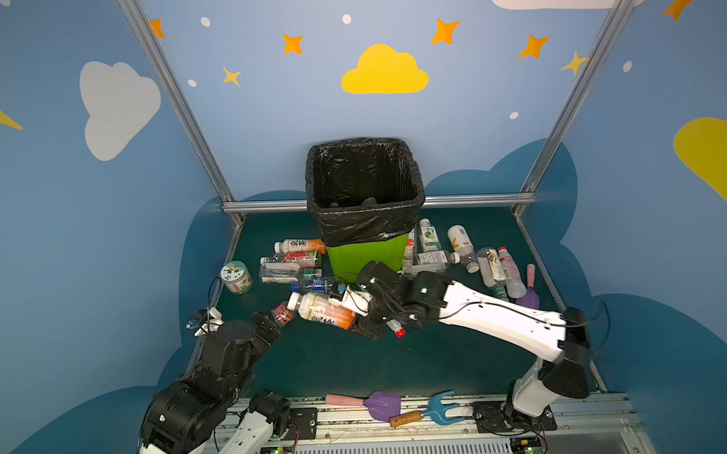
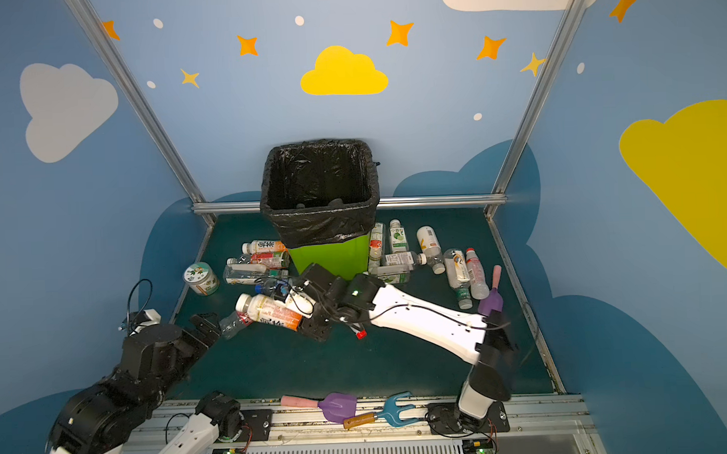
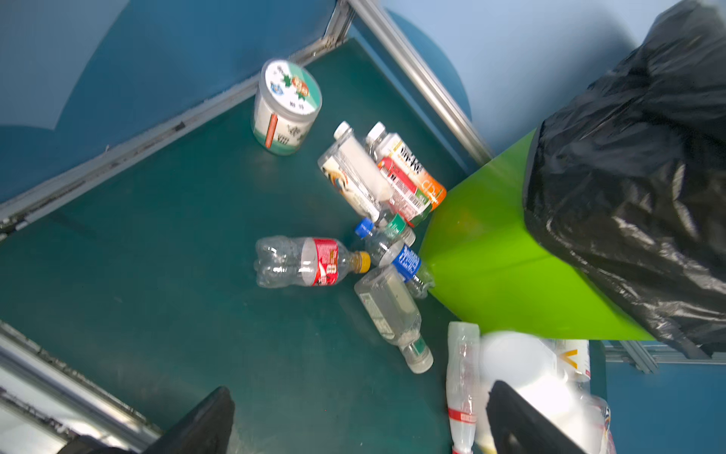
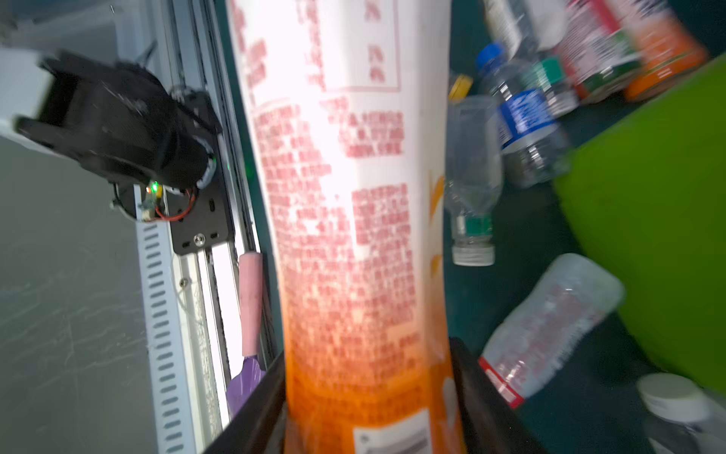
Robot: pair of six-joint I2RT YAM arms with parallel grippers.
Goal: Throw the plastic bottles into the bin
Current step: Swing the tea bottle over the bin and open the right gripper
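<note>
At left, empty left fingers (image 3: pixel 208 416) spread wide beside a clear red-labelled bottle (image 1: pixel 282 314) on the surface (image 1: pixel 316 362). At centre, right fingers (image 4: pixel 481 397) clamped on the orange end of a white bottle (image 1: pixel 321 310), in front of the bin (image 1: pixel 367 255), below its rim. Gripped so near one end, could pivot and slip, or clip the black liner (image 1: pixel 366 228). By count: one jar (image 1: pixel 236 277), one held bottle, roughly sixteen loose, one bin, two purple shovels (image 1: pixel 382 405).

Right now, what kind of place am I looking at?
Probably a staged robot test cell, not a real room: blue walls decorated with clouds and stars, aluminium frame posts, and a green tabletop strewn with plastic bottles beside a lined bin.
</note>
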